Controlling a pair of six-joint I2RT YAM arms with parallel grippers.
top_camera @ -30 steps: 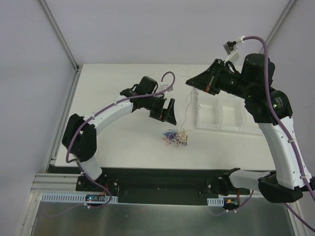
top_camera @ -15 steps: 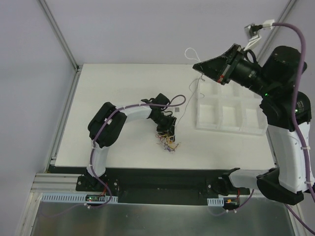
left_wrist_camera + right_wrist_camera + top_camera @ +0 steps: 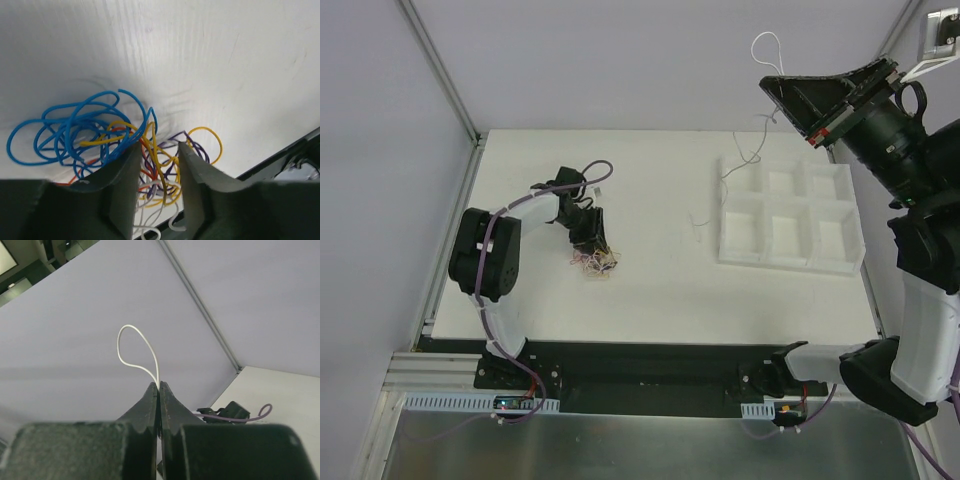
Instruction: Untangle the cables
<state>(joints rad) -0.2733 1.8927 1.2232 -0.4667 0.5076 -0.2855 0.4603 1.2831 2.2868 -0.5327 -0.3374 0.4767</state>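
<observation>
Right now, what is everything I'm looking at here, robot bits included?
table: one, white, under everything.
six-compartment tray: one, white, table's right side.
cable tangle: one; blue, yellow, red, purple and white strands; on the table's left side.
white cable: one, white, lifted high, its lower end trailing down beside the tray.
purple arm cables: purple, running along both arms.
left arm: white and black, curled over the table's left.
right arm: white and black, raised at the right.
left gripper: dark, jaws partly open around tangle strands.
right gripper: dark, shut on the white cable.
</observation>
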